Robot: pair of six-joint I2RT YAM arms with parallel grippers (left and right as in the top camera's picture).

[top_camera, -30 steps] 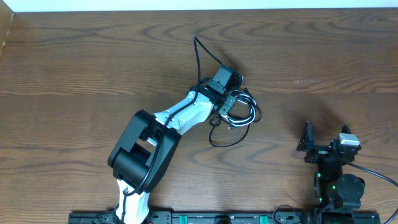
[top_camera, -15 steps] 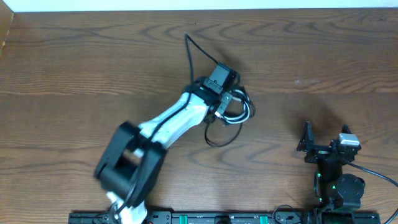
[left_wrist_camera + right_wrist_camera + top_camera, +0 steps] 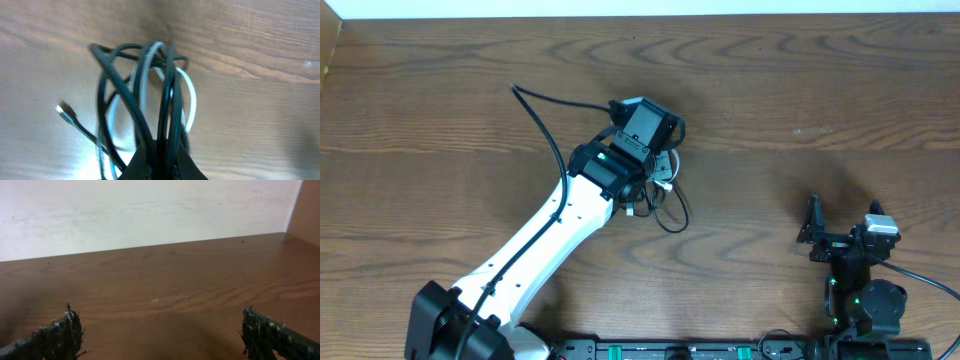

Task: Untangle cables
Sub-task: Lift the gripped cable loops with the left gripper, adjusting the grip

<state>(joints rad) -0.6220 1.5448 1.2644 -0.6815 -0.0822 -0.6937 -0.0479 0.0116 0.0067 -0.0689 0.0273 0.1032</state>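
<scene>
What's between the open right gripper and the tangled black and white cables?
Nothing: the overhead view shows only bare brown wooden table between the tangled black and white cables and the right gripper.

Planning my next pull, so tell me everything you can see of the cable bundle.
The cables are a tangle of thin black cords and one white cord, looping over each other. The left gripper is shut on them where they bunch. One black cord ends in a small metal-tipped plug off to the side. Overhead, a black loop lies on the wooden table beside the gripper. Wrist view is blurred.
</scene>
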